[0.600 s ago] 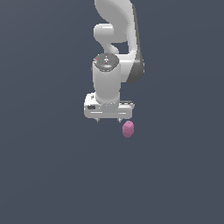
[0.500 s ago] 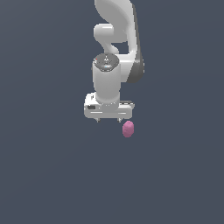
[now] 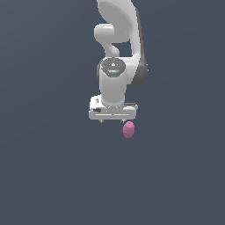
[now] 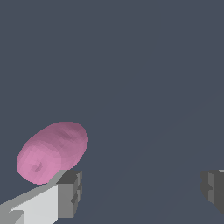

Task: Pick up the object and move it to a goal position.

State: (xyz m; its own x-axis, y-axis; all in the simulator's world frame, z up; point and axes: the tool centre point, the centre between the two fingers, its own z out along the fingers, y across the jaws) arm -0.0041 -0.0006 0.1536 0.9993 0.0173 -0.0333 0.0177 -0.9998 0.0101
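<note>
Exterior view: the white arm (image 3: 118, 39) hangs over a plain dark grey surface (image 3: 44, 176), with the gripper (image 3: 113, 119) pointing downward. The pink object (image 3: 128, 129) lies on the surface just below the gripper's end on the exterior view's right, not under its centre. The fingers are barely visible here, but their tips show clearly apart. No goal marker is visible.

Wrist view: the gripper (image 4: 142, 188) stands wide apart, nothing between the jaws. One finger (image 4: 65, 194) sits just beside the object (image 4: 51, 152), its tip overlapping the blob's edge in the picture; whether they touch cannot be told. The other finger (image 4: 213, 189) is well apart at the far edge of the picture. The object lies outside the gap, beyond the near finger, tilted diagonally.

Assessment: nothing of the task is completed. The object is not grasped and not lifted. Remaining, in my judgement: shift the gripper sideways to straddle the object, lower, close, lift, carry to the goal.

Both views show the jaw spread and misalignment; the exterior view alone shows the arm's posture
</note>
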